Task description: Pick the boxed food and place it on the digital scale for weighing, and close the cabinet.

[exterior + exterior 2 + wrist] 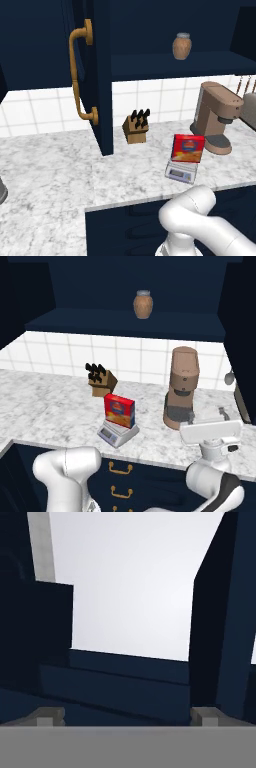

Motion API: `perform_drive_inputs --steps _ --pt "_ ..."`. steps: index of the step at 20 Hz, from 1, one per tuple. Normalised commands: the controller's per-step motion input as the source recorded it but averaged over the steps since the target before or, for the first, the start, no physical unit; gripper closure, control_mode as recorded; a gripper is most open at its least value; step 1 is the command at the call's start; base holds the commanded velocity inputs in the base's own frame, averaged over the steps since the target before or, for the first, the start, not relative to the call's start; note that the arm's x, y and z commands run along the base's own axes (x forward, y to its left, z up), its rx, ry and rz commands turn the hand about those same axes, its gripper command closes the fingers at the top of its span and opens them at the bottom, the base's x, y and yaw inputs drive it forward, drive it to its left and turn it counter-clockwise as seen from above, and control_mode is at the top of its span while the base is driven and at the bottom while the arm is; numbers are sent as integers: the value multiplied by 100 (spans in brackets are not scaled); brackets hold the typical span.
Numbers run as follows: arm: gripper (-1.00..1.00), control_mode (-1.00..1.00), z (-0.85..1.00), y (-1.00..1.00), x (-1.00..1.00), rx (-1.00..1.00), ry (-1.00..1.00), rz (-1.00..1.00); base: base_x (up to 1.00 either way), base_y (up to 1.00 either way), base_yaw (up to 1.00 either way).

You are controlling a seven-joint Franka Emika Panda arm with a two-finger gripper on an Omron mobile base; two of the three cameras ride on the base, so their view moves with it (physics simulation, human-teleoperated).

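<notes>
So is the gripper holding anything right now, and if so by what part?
Nothing is held. The gripper is open, with no thing between its fingertips. The box stands on the scale, apart from the hand.

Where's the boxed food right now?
The boxed food stands upright on the digital scale, mid-counter between the knife block and the coffee machine.
</notes>
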Motion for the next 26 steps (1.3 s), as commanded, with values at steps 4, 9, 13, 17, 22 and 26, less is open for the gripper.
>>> perform_drive_inputs --steps 4,9,13,17,22,26 --pt "-100 -100 -7 -25 20 3 0 0 0 0 0" --pt "-100 -100 0 -38 6 1 12 -1 0 0 0" --pt "-100 -100 -1 -44 1 0 33 -3 0 0 0" --pt "-100 -100 0 -57 0 1 24 0 0 0 0" --pt "-100 -100 -9 -48 0 0 26 0 0 0 0" --pt "-100 -100 -9 -38 0 0 15 0 0 0 0"
